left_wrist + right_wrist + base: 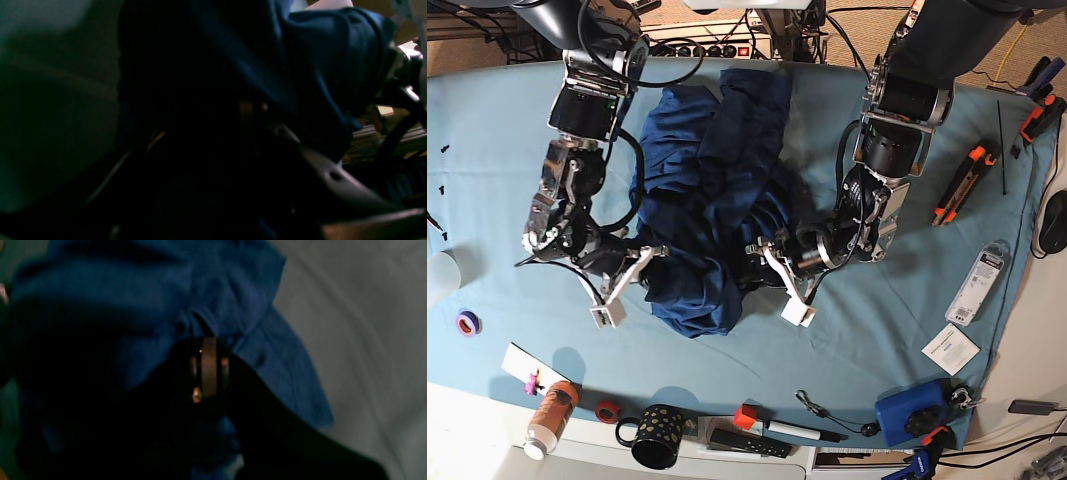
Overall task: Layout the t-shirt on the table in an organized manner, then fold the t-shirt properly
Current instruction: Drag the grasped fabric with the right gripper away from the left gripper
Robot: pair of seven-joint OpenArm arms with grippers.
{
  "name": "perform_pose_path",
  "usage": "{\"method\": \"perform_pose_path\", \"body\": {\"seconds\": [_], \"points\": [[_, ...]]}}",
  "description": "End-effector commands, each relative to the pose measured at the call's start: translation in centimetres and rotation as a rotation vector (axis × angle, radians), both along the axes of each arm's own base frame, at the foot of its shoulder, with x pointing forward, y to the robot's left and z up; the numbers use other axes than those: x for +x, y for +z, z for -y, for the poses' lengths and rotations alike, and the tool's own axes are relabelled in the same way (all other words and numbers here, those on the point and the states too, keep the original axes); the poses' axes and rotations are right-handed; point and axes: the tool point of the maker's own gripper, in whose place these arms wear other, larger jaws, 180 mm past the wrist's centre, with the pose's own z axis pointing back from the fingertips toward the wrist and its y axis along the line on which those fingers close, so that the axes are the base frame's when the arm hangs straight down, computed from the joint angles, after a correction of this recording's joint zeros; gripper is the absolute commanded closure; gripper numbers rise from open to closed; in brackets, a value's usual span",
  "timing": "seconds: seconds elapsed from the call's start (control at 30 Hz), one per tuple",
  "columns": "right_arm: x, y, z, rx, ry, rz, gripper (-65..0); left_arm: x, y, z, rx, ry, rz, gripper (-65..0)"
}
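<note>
The dark navy t-shirt lies crumpled in a heap on the middle of the teal table, from the far edge toward the front. My right gripper is at the heap's left front edge. In the right wrist view its dark fingers meet at a puckered fold of the t-shirt, shut on it, with the table beside it. My left gripper is at the heap's right front edge, fingers apart against the cloth. In the dim left wrist view the t-shirt drapes over one dark finger.
An orange-handled tool, a packet and a white card lie to the right. Along the front edge stand a blue box, a dotted black mug and a bottle. A purple tape roll lies at the left.
</note>
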Motion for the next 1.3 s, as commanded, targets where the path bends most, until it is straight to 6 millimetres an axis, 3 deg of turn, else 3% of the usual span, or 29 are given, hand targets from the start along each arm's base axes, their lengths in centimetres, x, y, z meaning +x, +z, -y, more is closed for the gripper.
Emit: {"method": "perform_pose_path", "body": {"seconds": [0.0,0.17,0.4,0.6,0.8,1.03,1.17,1.27], "points": [[1.1,2.7,-0.2,0.009,0.007,0.092,0.0,0.4,0.8,0.3,-0.009,-0.008,0.015,-20.8],[-1.0,6.0,0.1,-0.070,0.014,0.218,0.0,0.4,0.8,0.3,-0.009,-0.008,0.015,-20.8],[-6.2,10.7,-0.2,-0.213,0.039,0.354,0.0,0.4,0.8,0.3,-0.009,-0.008,0.014,-20.8],[-10.4,12.9,-0.6,-0.316,0.062,0.390,0.0,0.3,0.7,0.3,-0.006,-0.011,0.011,-20.8],[-14.0,9.1,-0.3,-0.336,0.082,0.225,0.0,0.3,0.7,0.3,-0.004,-0.014,0.010,-20.8],[-17.3,6.0,0.3,-0.359,0.090,0.094,0.0,0.2,0.6,0.3,-0.002,-0.017,0.008,-20.8],[-18.5,4.9,2.7,-0.462,0.037,0.027,0.0,0.1,0.5,0.4,0.005,-0.027,0.001,-20.8],[-18.7,5.3,5.7,-0.512,-0.068,0.016,0.0,0.0,0.4,0.4,0.006,-0.029,-0.001,-20.8]]}}
